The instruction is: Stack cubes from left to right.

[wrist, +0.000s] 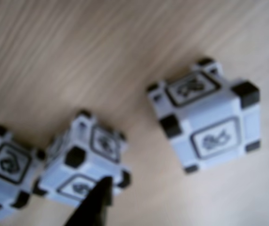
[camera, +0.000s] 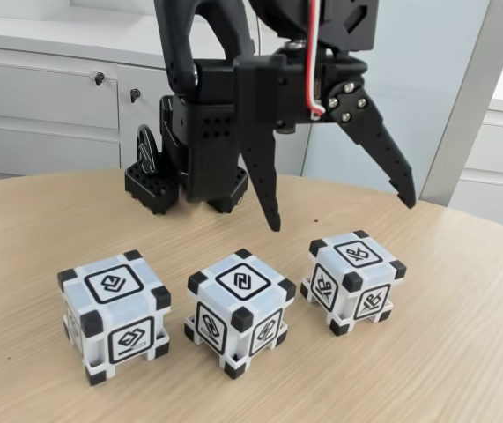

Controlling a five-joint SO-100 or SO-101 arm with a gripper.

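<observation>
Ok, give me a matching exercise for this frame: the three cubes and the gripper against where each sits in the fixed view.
Things:
1. cube with the N-like glyph on top
2. cube nearest the table's right edge
3. cube at the left end
4. gripper

Places or states:
A. open, hanging above the table behind the row
B. left end of the row
C. middle of the row
D. right end of the row

Pairs: 1-C, 2-D, 3-B, 4-A

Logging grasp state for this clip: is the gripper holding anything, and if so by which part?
Nothing is held. The gripper hangs open above the table, clear of all three cubes.
</observation>
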